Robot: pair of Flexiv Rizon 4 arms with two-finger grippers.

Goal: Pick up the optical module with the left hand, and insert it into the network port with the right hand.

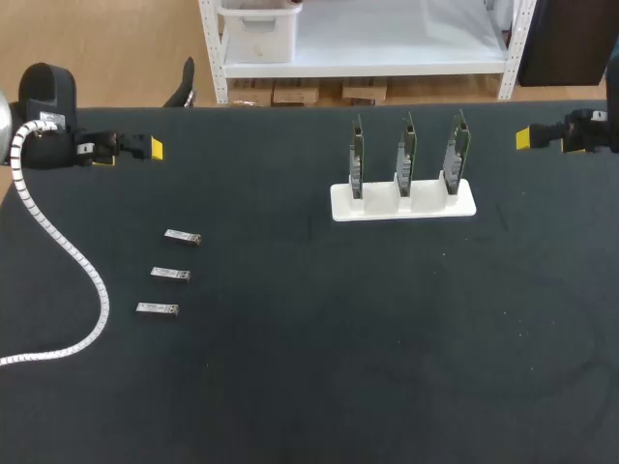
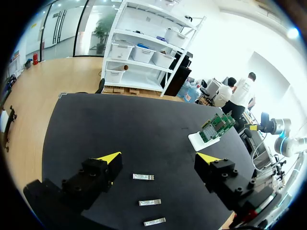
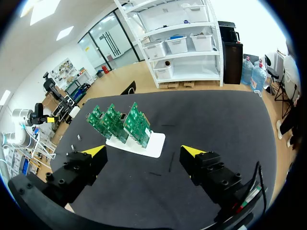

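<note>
Three small silver optical modules lie in a column on the black table at the left: (image 1: 183, 237), (image 1: 170, 275), (image 1: 157, 309). From the left wrist they appear under and ahead of the fingers (image 2: 143, 177). A white stand (image 1: 403, 201) at the back right holds three upright green network cards (image 1: 406, 153), also visible from the right wrist (image 3: 129, 122). My left gripper (image 1: 145, 148) hovers open at the far left back, high above the modules (image 2: 158, 160). My right gripper (image 1: 527, 138) is open at the far right back, beside the stand (image 3: 144, 152). Neither holds anything.
A white ribbed cable (image 1: 68, 251) trails from my left arm across the table's left edge. The black table (image 1: 338, 329) stretches wide in front of the stand and modules.
</note>
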